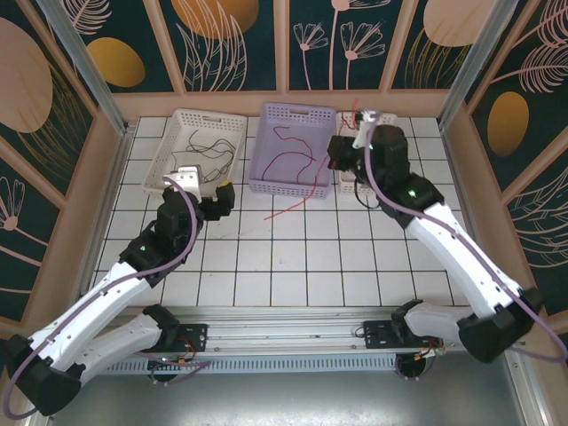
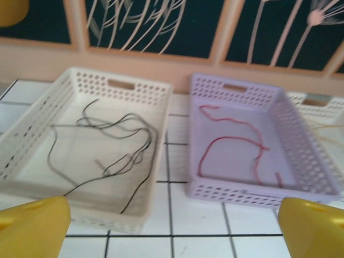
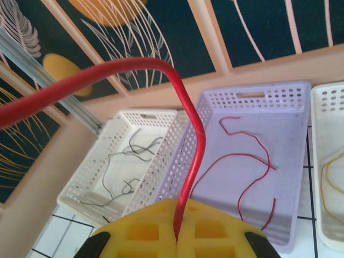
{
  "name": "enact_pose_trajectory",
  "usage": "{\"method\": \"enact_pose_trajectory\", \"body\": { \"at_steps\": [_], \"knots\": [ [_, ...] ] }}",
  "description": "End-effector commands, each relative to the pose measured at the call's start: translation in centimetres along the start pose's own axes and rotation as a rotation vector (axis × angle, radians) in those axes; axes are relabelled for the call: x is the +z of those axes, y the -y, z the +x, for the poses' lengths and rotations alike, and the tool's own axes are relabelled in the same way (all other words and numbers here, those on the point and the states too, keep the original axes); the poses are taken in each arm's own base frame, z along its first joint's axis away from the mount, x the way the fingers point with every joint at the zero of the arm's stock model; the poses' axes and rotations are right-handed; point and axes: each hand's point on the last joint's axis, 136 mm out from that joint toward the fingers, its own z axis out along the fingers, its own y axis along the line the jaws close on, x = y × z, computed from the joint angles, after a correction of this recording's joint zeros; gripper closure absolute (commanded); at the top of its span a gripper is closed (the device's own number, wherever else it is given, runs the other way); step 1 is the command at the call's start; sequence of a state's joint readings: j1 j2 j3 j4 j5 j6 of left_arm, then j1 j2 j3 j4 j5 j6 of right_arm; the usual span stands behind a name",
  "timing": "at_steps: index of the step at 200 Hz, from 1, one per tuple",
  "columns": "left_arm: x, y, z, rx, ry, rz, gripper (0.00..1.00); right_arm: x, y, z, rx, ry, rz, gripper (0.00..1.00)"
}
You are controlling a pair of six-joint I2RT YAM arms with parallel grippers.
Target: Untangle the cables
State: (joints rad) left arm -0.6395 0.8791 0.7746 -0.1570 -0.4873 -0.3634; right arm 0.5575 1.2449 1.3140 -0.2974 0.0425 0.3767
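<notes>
robot test cell: tiled table (image 1: 266, 257), patterned walls (image 1: 231, 44)

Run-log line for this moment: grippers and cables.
left fingers: open, empty, facing white basket | right fingers: shut on red cable | black cables: white basket | loose red cable: lavender basket

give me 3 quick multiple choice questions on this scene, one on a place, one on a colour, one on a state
1. Where do the black cables lie?
a) in the left white basket
b) in a drawer
c) on a shelf

2. What colour is the cable in the right hand?
a) yellow
b) red
c) black

3. How is the left hand?
a) shut on a cable
b) shut, empty
c) open, empty

Answers:
1 a, they sprawl on its floor.
2 b, red runs up out of the shut hand.
3 c, it stands wide with nothing between.
</notes>
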Motion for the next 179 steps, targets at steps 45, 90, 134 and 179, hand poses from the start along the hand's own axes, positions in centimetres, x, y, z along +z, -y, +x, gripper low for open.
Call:
{"method": "enact_pose_trajectory", "body": {
  "at_steps": [45, 90, 134, 179],
  "knots": [
    [0.1, -2.8, -1.2, -0.023, 0.104, -0.131, 0.01, 9.6, 2.3, -0.9, -0.094, -0.124, 0.138, 1.00],
    [-1.0, -3.7, -1.8, -0.058, 0.181, -0.139, 0.02, 16.8, 4.9, -0.9, -0.146, -0.185, 0.284, 1.00],
    [-1.4, -3.9, -1.9, -0.075, 0.213, -0.132, 0.02, 21.5, 7.9, -0.2, -0.189, -0.195, 0.416, 1.00],
    [-1.4, -3.7, -1.8, -0.082, 0.222, -0.112, 0.01, 25.1, 11.2, 2.7, -0.154, -0.238, 0.454, 1.00]
  ]
}}
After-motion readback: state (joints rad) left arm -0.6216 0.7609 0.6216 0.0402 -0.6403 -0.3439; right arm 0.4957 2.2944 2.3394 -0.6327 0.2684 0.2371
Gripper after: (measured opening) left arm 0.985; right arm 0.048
